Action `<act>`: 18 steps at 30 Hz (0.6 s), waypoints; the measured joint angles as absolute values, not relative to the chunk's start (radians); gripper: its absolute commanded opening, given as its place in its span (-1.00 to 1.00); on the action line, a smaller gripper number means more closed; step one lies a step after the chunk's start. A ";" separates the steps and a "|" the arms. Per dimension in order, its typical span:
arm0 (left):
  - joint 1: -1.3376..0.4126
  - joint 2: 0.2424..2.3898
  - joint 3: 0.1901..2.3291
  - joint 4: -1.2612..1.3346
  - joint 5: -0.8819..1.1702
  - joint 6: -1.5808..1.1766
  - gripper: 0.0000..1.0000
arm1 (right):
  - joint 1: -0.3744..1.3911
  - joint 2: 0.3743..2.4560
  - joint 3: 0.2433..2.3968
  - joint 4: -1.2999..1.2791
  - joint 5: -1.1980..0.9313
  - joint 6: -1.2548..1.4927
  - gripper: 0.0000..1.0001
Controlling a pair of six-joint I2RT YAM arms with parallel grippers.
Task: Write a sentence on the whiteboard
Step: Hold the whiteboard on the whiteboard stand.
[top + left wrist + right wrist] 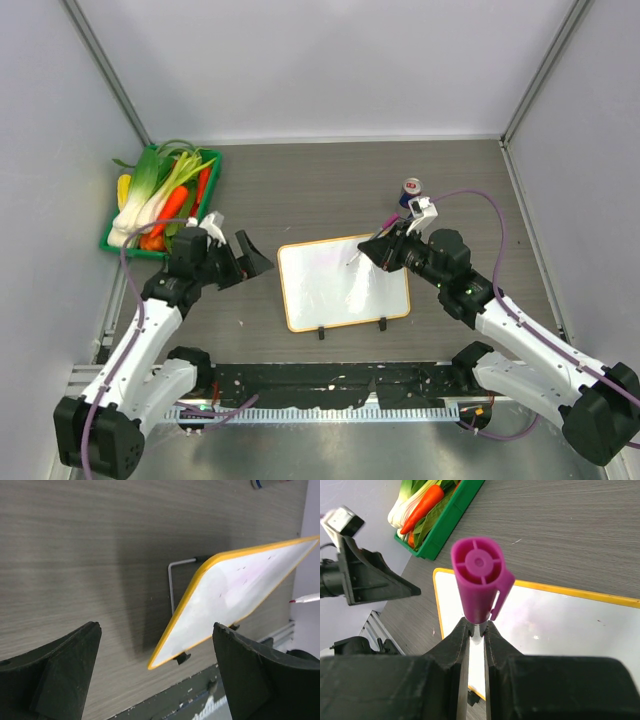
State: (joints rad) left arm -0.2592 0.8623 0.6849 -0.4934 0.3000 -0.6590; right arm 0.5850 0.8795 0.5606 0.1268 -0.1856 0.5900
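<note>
Noted whiteboard [343, 282] at centre of bench [300, 190], tilted, apparently on wire prop [172, 580]; judged light, stiff, slick, best pinched at orange frame [185, 600]. Logged left claw [250, 260] at 9 o'clock, spread wide, empty; right claw [476, 632] at 2 o'clock, clamped on magenta marker [479, 580].

Inventory on the surface [330, 190]: whiteboard [343, 282] ×1, with black clip feet [321, 332] ×2; marker [479, 580] ×1; drink can [411, 190] ×1; green tray [214, 170] ×1, vegetables [160, 195] inside overlapping, count not resolvable. End effectors ×2: left end effector [255, 255], right end effector [385, 245].
</note>
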 measured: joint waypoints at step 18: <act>-0.200 0.808 0.336 0.024 0.664 -0.879 0.95 | 0.585 0.875 0.562 0.084 -0.178 0.577 -0.98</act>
State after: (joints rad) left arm -0.2005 0.8082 0.3363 0.0242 0.6643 -0.8791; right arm 0.5850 0.8749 0.5617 0.0837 -0.1780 0.5774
